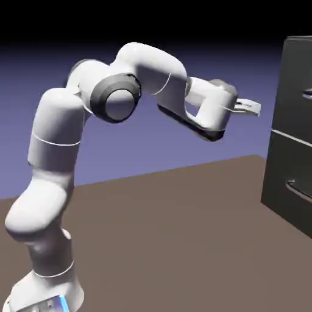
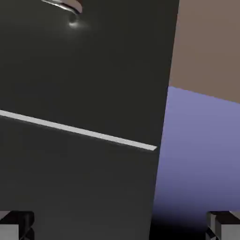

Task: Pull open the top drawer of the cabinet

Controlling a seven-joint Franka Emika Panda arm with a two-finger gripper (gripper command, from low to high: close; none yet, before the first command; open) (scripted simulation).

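Two drawers visible on cabinet [image 1: 292, 131] at exterior view's right edge, both shut flush. Top drawer [image 1: 297, 91] above pale seam, grey handle [image 1: 306, 94] only partly in frame. Lower drawer [image 1: 291, 183] carries curved handle. Gripper [image 1: 248, 107] level, pointing at top drawer, short of it, touching nothing. Jaws apart, nothing between. Hand view: dark cabinet front fills left, fingertips [image 2: 17, 225] in bottom corners. Brown table [image 1: 170, 231] beneath arm.

The arm [image 1: 91, 152] arches up and reaches toward three o'clock; its gripper [image 1: 248, 107] points level, jaws spread wide.
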